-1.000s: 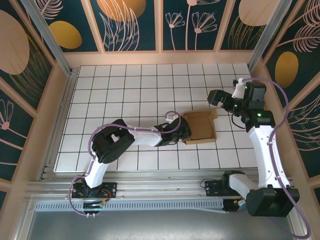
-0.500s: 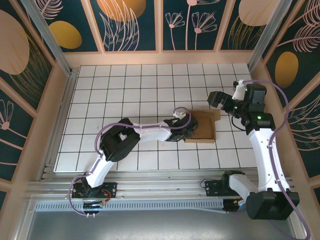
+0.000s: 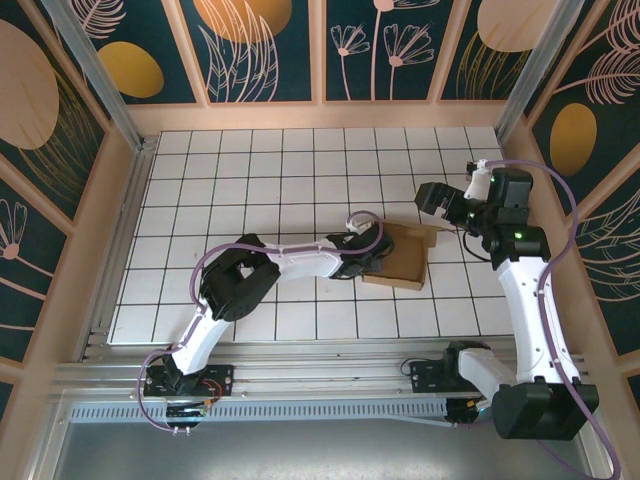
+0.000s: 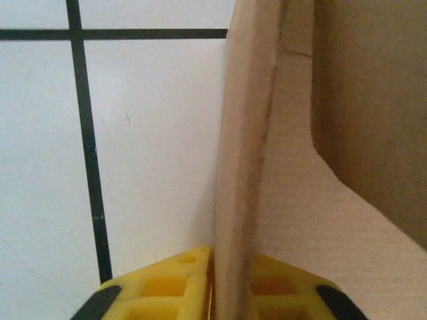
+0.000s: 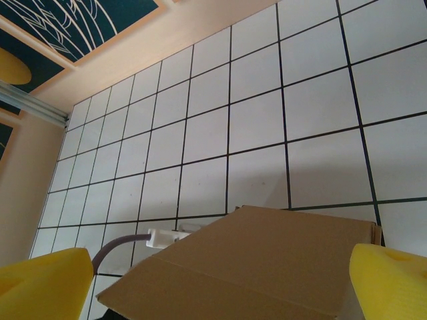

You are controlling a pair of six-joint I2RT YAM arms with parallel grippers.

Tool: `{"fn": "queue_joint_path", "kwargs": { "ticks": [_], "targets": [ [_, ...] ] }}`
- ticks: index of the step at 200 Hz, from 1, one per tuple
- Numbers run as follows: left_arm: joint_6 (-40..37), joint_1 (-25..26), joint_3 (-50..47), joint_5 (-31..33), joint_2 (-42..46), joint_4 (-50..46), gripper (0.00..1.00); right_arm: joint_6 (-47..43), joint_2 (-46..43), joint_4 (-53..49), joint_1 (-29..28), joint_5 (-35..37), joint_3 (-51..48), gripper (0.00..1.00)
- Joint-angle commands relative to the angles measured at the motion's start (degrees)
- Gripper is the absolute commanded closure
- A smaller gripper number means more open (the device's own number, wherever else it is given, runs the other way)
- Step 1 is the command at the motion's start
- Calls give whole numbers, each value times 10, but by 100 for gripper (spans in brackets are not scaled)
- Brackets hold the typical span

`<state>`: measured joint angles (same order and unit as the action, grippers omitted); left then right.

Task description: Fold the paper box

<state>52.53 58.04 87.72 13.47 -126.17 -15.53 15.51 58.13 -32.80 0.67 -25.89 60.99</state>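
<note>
Now the left pincer (image 4: 228, 283) pinches one wall of the paper box (image 4: 300, 227).

paper box (image 4: 241, 167) wall between jaws, gridded table (image 4: 157, 133)

Bright, even light; soft, blurry left-wrist close-up

1. The left arm (image 3: 300, 262) and the right arm (image 3: 530, 300) wear glossy white shells with black joint housings.
2. Behind the fingers, a lavender cable (image 3: 195, 275) loops along each arm.
3. The left fingers (image 4: 157, 290) are bright yellow plastic with hollow pockets and black corners.
4. The right fingers (image 5: 43, 283) are the same yellow.
5. A small green light (image 3: 518, 236) glows well behind the right fingers.
</note>
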Motion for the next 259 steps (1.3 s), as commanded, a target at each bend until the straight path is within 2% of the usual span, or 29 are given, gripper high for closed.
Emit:
{"fn": "queue_joint_path", "kwargs": {
  "ticks": [1, 28, 121, 146, 201, 238, 259],
  "targets": [
    [-31, -26, 1, 9, -8, -74, 77, 0, 0, 15, 3, -12, -2, 1],
    [-52, -27, 11, -14, 5, -62, 70, 5, 4, 19, 3, -19, 3, 1],
    [-86, -46, 40, -48, 8, -43, 68, 1, 31, 18, 3, -22, 25, 1],
    [-100, -49, 41, -60, 10, -21, 49, -3, 38, 15, 3, -22, 32, 1],
    [-123, -56, 42, -48, 14, 2, 35, -5, 44, 15, 3, -27, 37, 1],
    [-146, -57, 60, -57, 10, 15, 35, -3, 49, 19, 3, -30, 38, 1],
    [-148, -60, 65, -60, 10, 18, 39, -2, 50, 20, 3, -31, 38, 1]
  ]
}}
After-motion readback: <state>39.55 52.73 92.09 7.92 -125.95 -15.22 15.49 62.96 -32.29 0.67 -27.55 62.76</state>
